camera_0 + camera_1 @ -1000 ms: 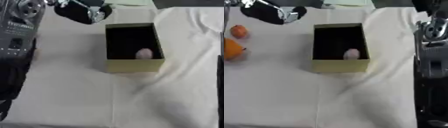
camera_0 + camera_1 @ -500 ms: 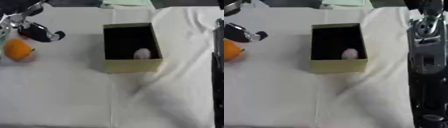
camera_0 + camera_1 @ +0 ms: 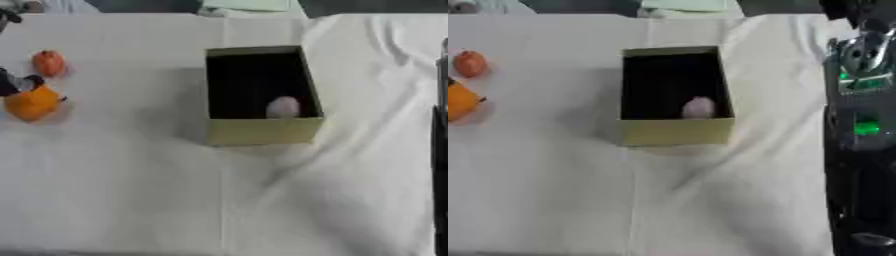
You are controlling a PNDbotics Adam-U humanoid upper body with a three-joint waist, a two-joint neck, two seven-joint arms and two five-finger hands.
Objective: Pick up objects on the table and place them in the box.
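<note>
We cannot tell how the fingers of our left hand (image 3: 12,83) are set; it shows only as a dark tip above the larger orange fruit (image 3: 32,103), well left of the box (image 3: 262,131). A smaller orange-red fruit (image 3: 49,63) lies just beyond it, and a pale pinkish object (image 3: 283,107) rests inside the box at its near wall. Our right arm (image 3: 861,130) stands right of the box, its hand unseen.

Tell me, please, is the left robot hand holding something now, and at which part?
No, it holds nothing. Only dark fingertips of the left robot hand show at the frame edge, above the top of the large orange fruit; a closed hold is not visible.
</note>
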